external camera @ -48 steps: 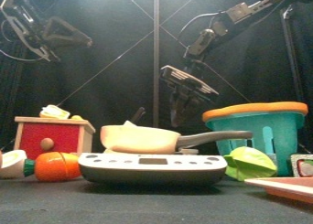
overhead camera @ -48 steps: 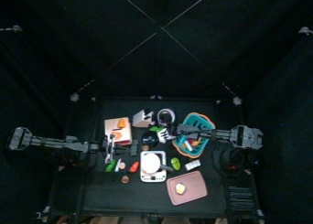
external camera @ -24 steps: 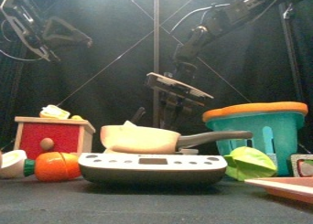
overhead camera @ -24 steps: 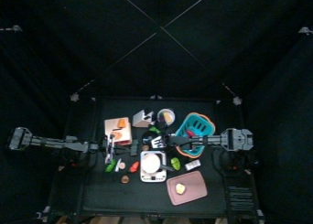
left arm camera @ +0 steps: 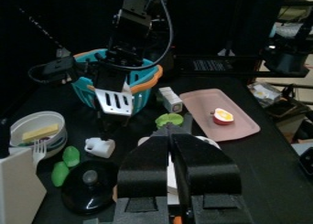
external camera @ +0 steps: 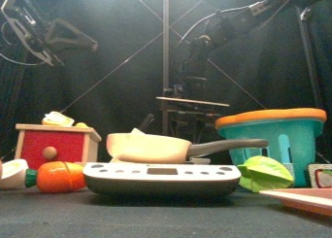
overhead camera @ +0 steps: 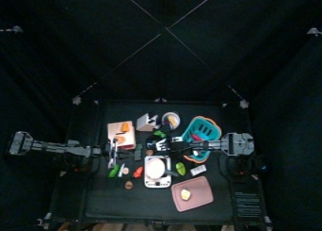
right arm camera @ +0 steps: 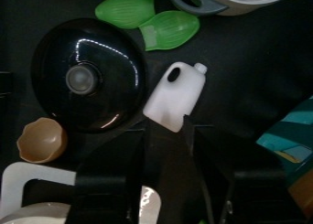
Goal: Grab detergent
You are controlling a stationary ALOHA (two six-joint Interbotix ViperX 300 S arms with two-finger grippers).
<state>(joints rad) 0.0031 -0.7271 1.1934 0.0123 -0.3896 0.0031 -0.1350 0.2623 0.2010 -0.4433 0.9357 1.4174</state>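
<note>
Right wrist view gives us the best read. The right end effector [right arm camera: 178, 141] hangs over the middle of the counter with its jaws apart and nothing between them. The detergent [right arm camera: 175, 92], which we read as the small white jug with a handle hole, lies flat on the counter just ahead of the jaw tips. No contact that we can see.

Around the jug:
- black lid [right arm camera: 83, 77] touching or just beside it on one side
- two green pieces [right arm camera: 156, 25] just beyond it
- a corner of the teal basket [right arm camera: 294, 127] near on the other side
- small tan cup [right arm camera: 39, 141] by the lid

Front view: the same end effector [external camera: 192, 104] hangs above the counter behind the pan [external camera: 155, 147] and the scale [external camera: 162, 179]. The basket [external camera: 275, 135] is to its right. The jug itself is hidden from here.

Top view: the right arm [overhead camera: 220, 145] reaches in from the right to about the middle. The left arm [overhead camera: 56, 148] is parked along the left side.

Left wrist view: the left end effector [left arm camera: 171, 164] has its jaws pressed together and empty.

Progress, our judgement:
- Approach and rough alignment over the jug look done.
- Grasp not yet made.
- Left to do: descend, straddle the jug body, close, lift.
- The jug lies at an angle to the jaws, and the lid crowds one side. A small wrist turn may be needed so one jaw doesn't land on the lid.
</note>
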